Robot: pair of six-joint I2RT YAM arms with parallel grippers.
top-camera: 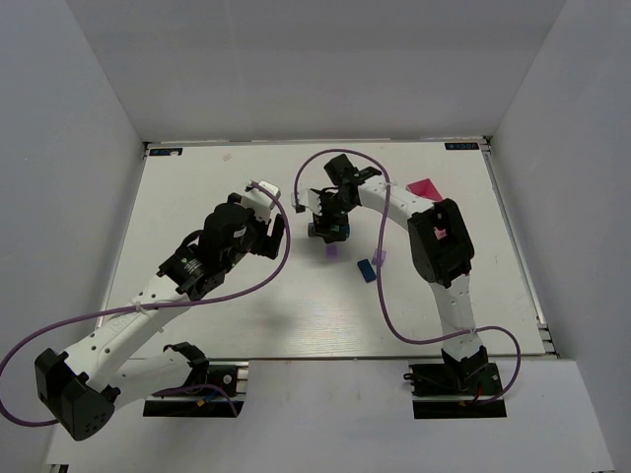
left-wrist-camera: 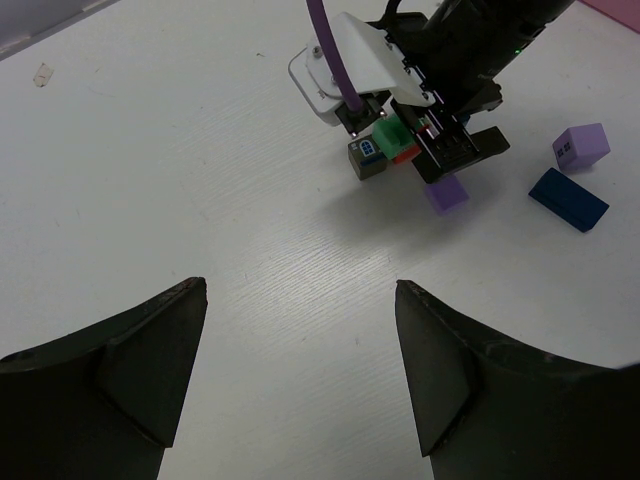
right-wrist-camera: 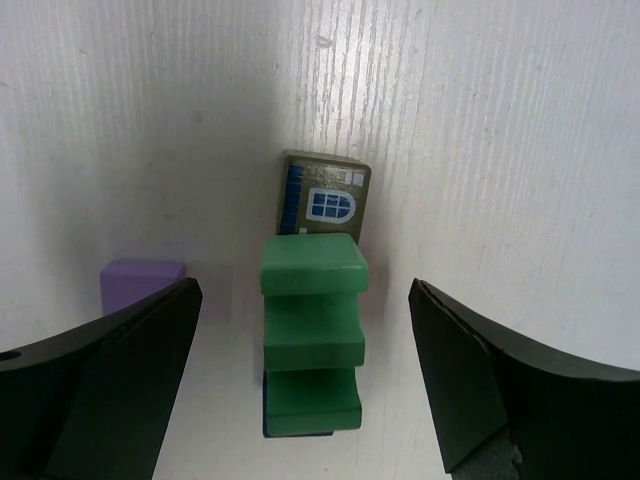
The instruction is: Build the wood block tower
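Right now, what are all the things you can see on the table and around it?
green step block: one, green, on top of the little stack, between the right fingers but not touched
red block: one, red, under the green one
window block: one, olive-brown with a blue window, right beside the stack
near purple block: one, purple, on the table next to the stack
far purple block: one, purple, off to the stack's right
dark blue block: one, dark blue, lying flat by the far purple one
pink box: one, pink, far right of the table
table: one, white
left fingers: two, black, open, empty
right fingers: two, black, open around the stack
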